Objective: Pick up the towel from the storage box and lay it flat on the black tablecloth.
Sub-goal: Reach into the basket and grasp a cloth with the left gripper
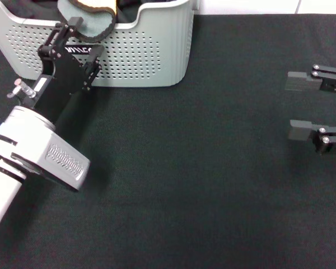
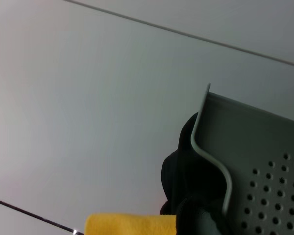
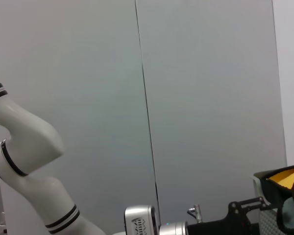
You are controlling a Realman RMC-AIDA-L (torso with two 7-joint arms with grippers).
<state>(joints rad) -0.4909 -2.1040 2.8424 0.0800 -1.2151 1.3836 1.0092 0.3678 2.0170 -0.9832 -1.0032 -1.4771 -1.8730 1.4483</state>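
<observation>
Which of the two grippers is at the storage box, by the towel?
The left gripper, at the storage box's front wall, is part open at the towel; the right gripper hangs open, far off.

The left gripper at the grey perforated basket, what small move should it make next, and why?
Probably close its jaws. The left gripper is still part open at the yellow-orange plush towel, which is still draped over the grey basket's rim, so it needs a grip before crossing to the black tablecloth.

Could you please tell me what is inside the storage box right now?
The storage box holds the towel, bunched at its rim, with dark fabric beside it. Its walls hide whatever lies deeper.
</observation>
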